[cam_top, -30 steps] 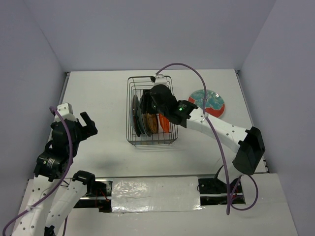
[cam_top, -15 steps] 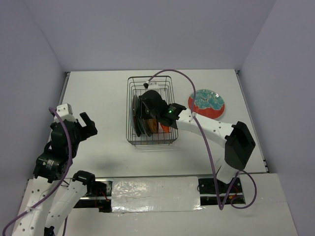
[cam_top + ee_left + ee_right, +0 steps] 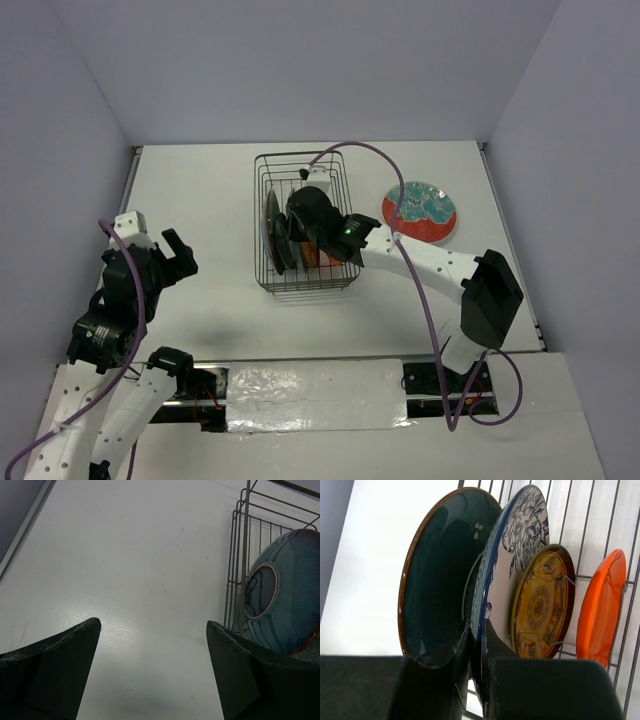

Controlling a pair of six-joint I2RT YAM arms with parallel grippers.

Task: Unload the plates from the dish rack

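Judged stiff, slick and breakable, the blue-floral plate (image 3: 517, 540) is being gripped at its rim by the right fingers (image 3: 451, 655); the left fingers (image 3: 55, 655) are being held open.

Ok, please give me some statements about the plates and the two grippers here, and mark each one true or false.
1. The left gripper is open and holds nothing. True.
2. The orange plate lies flat on the table. False: it stands on edge in the dish rack.
3. The right gripper clasps the rim of the floral plate. True.
4. Every plate is inside the dish rack. False: a teal plate with red rim lies on the table, to the right of the rack.
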